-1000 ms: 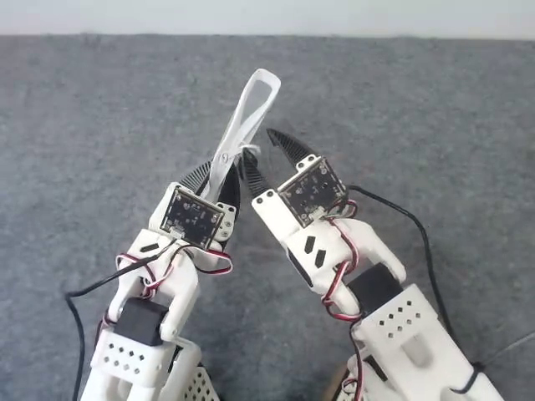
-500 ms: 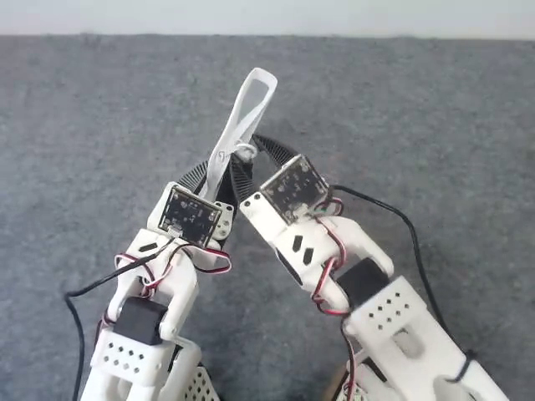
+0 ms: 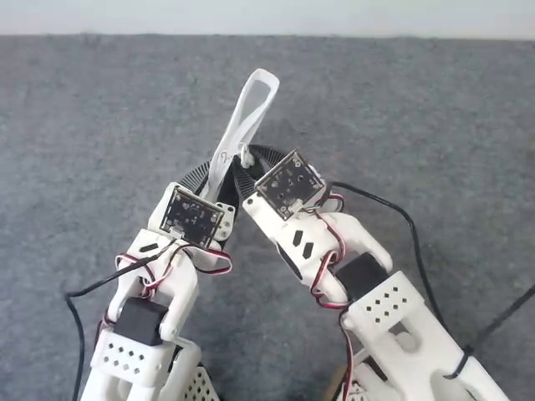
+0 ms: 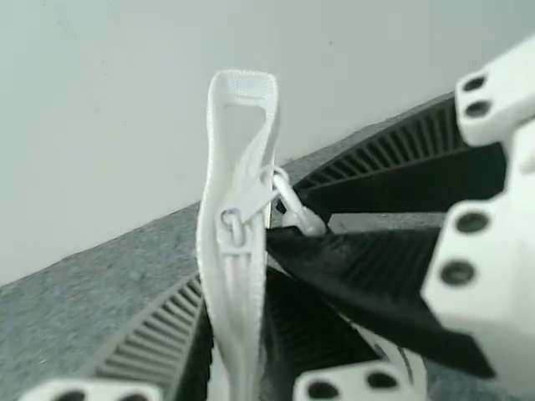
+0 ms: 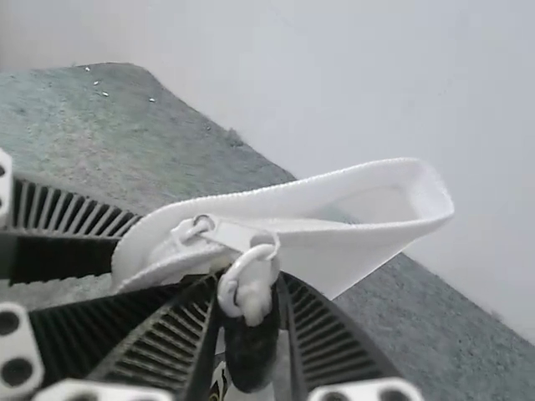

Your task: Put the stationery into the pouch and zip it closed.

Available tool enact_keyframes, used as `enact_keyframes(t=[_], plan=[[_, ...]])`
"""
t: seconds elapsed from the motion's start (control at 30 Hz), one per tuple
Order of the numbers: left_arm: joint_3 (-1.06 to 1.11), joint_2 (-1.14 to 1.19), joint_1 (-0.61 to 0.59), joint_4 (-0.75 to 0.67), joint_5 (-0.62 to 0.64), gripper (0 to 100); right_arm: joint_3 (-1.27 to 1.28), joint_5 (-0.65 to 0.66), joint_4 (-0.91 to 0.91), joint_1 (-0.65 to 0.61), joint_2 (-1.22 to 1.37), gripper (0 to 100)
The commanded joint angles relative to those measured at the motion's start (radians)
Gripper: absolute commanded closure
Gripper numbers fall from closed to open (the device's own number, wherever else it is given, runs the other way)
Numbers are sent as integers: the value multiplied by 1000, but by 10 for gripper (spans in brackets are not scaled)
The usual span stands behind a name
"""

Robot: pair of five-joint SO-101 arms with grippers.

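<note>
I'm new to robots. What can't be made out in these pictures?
- Inside of the white fabric pouch: in each view its own walls hide whatever it holds.
- Pouch's lower end: high view, behind the left gripper clamping it; left wrist view, cut by the edge.
- Zip past the white ring zip pull: right wrist view, the right gripper shut on it covers it.

Bright diffuse light, even throughout, faint soft shadows

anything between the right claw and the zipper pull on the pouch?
Nothing visible. The right claw is closed on the zipper pull itself. The left claw clamps the pouch lower down, beside the right claw and not across its path.
</note>
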Motion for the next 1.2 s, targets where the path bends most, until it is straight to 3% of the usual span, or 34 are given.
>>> enact_keyframes(t=[0.0,0.13,0.47,0.67,1.17], plan=[[-18,-3,0,17,-12,991,-86,-38,-10,65,-19,990],[-18,-3,0,17,-12,991,-120,-141,-15,136,-18,991],[-16,-3,0,18,-12,991,-157,-149,-16,168,-16,991],[-16,-3,0,18,-12,991,-198,-227,-15,225,-10,991],[-5,-3,0,18,-14,991,-387,-267,-15,292,260,991]])
